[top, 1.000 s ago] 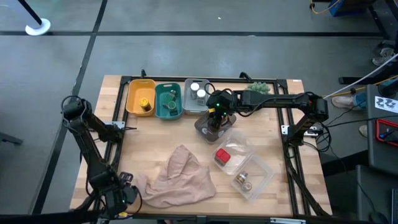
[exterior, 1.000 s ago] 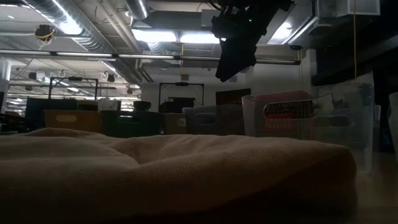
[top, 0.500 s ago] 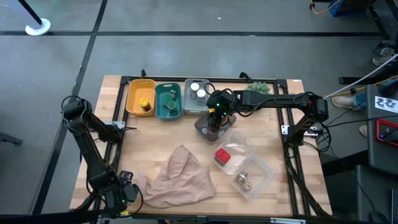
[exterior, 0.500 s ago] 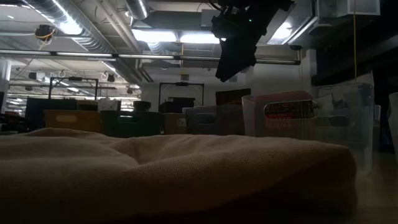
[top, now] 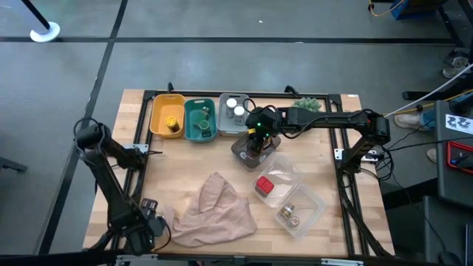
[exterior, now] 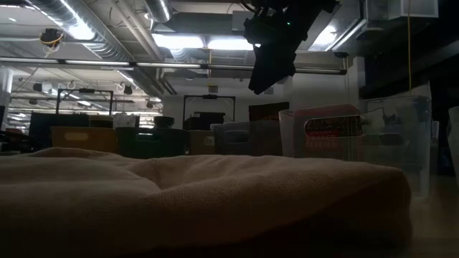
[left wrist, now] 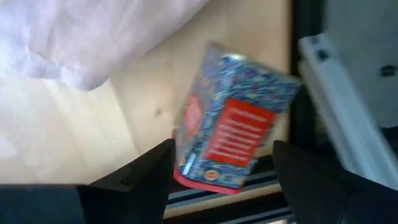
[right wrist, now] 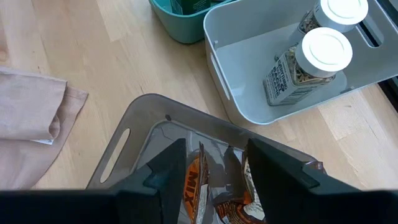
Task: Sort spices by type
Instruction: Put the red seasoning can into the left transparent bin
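High view: my left claw (top: 146, 225) sits low at the near left corner of the light wooden desk (top: 185, 162), just beside the crumpled beige cloth (top: 211, 210). Through my left wrist camera its two dark fingers (left wrist: 134, 177) stand apart on either side of a red-edged, blue-patterned square packet with a red label (left wrist: 233, 127), which lies tilted on the wood at the desk's dark edge, near a fold of the cloth; I cannot tell whether the fingers touch it. Farther along the back of the desk stand a yellow plastic bin (top: 167, 114) with a yellow jar (top: 171, 124) in it, a teal plastic bin (top: 200, 120), then a pale grey bin (top: 230, 117) holding two white-capped glass jars (right wrist: 323, 53). My right claw (top: 256, 142) hangs just above a smoky translucent bin (right wrist: 143, 134), its fingers (right wrist: 165, 165) apart over the orange-brown sachets (right wrist: 202, 186) lying inside. Right of the cloth lie two clear plastic trays, one with a red square packet (top: 264, 185) and the other with small silver-capped jars (top: 288, 215) in it. A green spiky plant ball (top: 308, 106) rests at the back right edge.
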You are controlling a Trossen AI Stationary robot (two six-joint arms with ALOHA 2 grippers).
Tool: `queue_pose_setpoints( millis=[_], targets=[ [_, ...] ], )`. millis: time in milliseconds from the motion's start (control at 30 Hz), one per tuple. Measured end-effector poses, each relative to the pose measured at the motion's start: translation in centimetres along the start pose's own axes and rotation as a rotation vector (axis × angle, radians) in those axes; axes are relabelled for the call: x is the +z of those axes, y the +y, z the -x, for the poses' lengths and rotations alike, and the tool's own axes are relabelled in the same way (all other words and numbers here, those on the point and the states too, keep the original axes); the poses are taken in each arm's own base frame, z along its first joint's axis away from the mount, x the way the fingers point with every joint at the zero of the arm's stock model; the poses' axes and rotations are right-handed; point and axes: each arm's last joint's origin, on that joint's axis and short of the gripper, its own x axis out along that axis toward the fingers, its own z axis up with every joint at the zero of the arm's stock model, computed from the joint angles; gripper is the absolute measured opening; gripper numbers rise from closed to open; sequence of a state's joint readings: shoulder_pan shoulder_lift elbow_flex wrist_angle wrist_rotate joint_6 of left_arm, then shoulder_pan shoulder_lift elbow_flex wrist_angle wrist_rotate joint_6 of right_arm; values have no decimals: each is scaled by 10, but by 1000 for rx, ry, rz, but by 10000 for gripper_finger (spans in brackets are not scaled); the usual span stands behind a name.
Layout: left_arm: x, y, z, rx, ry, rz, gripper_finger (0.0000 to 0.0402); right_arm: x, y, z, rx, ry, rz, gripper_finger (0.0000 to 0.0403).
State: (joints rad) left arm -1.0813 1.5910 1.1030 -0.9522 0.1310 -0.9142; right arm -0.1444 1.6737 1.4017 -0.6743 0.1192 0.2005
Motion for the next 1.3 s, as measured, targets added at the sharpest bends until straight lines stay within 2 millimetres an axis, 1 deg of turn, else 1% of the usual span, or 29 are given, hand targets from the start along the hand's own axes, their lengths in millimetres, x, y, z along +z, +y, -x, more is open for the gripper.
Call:
queue_pose_setpoints(
  millis=[200, 433, 767, 967, 1300],
  targets=[
    [0, 0, -13, 21, 104, -17, 253, 0, 0, 0, 0, 0, 0, 172],
    [1, -1, -22, 43, 127, 6, 253, 0, 0, 0, 0, 0, 0, 172],
    [6, -1, -42, 98, 161, 27, 253, 0, 0, 0, 0, 0, 0, 172],
    [8, 0, -43, 139, 114, 18, 253, 0, 0, 0, 0, 0, 0, 172],
    [8, 0, -43, 142, 111, 64, 253, 0, 0, 0, 0, 0, 0, 172]
  ],
)
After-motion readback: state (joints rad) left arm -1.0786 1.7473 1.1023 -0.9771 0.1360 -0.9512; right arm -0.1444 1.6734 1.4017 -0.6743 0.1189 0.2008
